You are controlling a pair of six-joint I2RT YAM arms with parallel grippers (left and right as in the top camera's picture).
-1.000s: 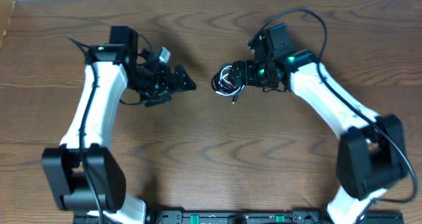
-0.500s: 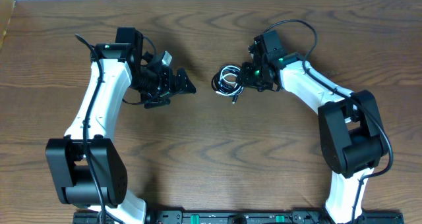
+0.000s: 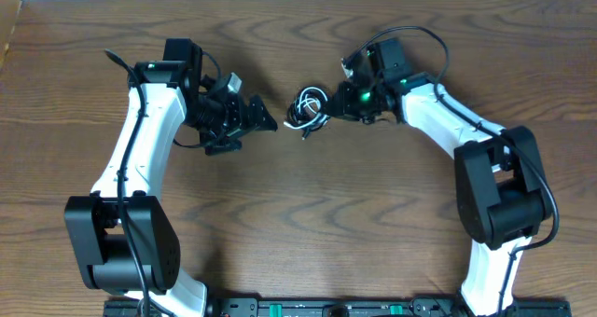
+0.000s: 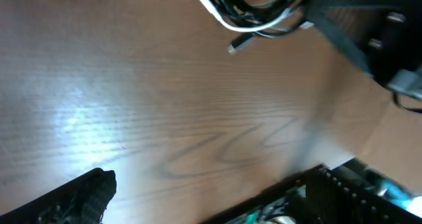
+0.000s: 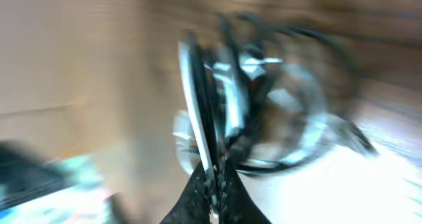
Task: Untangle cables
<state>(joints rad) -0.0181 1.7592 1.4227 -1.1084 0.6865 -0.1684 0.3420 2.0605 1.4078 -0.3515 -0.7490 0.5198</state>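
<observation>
A: Where are the cables (image 3: 306,108)?

B: White and black cords are bunched in 1 coil between the 2 arms, toward the table's (image 3: 298,224) far side. The right gripper (image 3: 326,104) is clenched on the coil's edge, probably to anchor it while the other arm draws a cord out.

A: And the left gripper (image 3: 267,121)?

B: It's near the coil and pointed at it, not touching. It's released.

A: Any containers?

B: None in view, and nothing looks separated yet.

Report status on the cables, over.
Right end effector shut on cable bundle, tangled. Left end effector short of it; open. Only wooden table between.
</observation>
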